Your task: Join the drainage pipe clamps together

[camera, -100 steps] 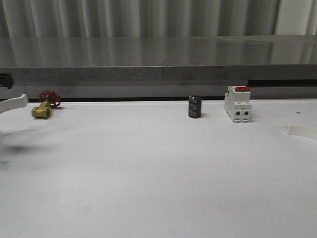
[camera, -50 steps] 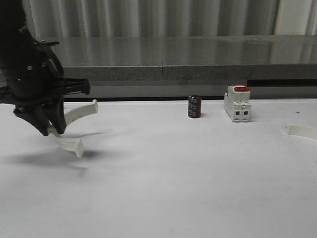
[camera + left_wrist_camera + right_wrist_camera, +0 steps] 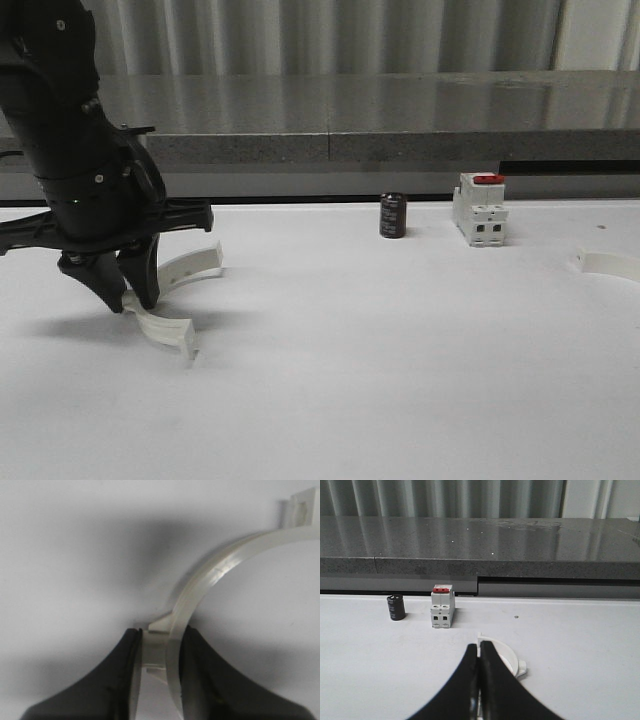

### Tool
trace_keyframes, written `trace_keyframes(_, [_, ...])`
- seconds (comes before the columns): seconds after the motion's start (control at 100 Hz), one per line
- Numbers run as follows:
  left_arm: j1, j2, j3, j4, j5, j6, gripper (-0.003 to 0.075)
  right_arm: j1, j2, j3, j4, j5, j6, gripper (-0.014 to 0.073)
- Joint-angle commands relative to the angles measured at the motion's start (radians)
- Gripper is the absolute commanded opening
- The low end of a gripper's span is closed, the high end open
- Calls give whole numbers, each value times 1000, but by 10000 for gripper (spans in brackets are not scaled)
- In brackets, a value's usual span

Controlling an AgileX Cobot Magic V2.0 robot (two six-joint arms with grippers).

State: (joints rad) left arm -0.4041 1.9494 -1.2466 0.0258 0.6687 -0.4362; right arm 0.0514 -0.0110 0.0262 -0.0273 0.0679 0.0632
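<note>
One white drainage pipe clamp (image 3: 190,268) hangs just above the table at the left, its ends pointing right. My left gripper (image 3: 130,298) is shut on its curved band. In the left wrist view the black fingers (image 3: 120,670) pinch that band and its side lug, and the clamp (image 3: 225,565) arcs away to an end tab. The other drainage pipe clamp (image 3: 612,263) lies on the table at the far right edge. In the right wrist view my right gripper (image 3: 479,647) is shut and empty, with this clamp lying beyond the fingers, and its end tab shows just past the tips.
A white breaker with a red top (image 3: 480,210) and a black cylinder (image 3: 393,215) stand at the back of the white table, in front of a grey stone ledge (image 3: 330,120). Both also appear in the right wrist view: breaker (image 3: 442,609), cylinder (image 3: 396,607).
My left arm has come in from the left edge, carrying its clamp to the right and slightly toward the front. The right-hand clamp has not moved.
</note>
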Motion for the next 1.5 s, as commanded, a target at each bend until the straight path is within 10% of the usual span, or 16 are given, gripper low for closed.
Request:
trace_keyframes(0.0, [-9,-48,-28,-19,-14,-10,195,-4,-19,-15,-3,-79,-8,-67])
trace_keyframes(0.22, [-9,-66,-28,-19,-31,-10,448,-4,-19,-15,-3,-79,-8,-67])
trace_keyframes(0.43, [-9,-181,-28,6,-42,29,363,-4,-19,-15,-3,-79,-8,-67])
trace_keyframes(0.64, [17,-321,-23,50,-4,95,-19,-4,-19,-15,-3,-79,-8,-67])
trace_keyframes(1.49, [273,-1068,480,28,-77,266,-20,-4,-19,-15,-3,-87,-8,-67])
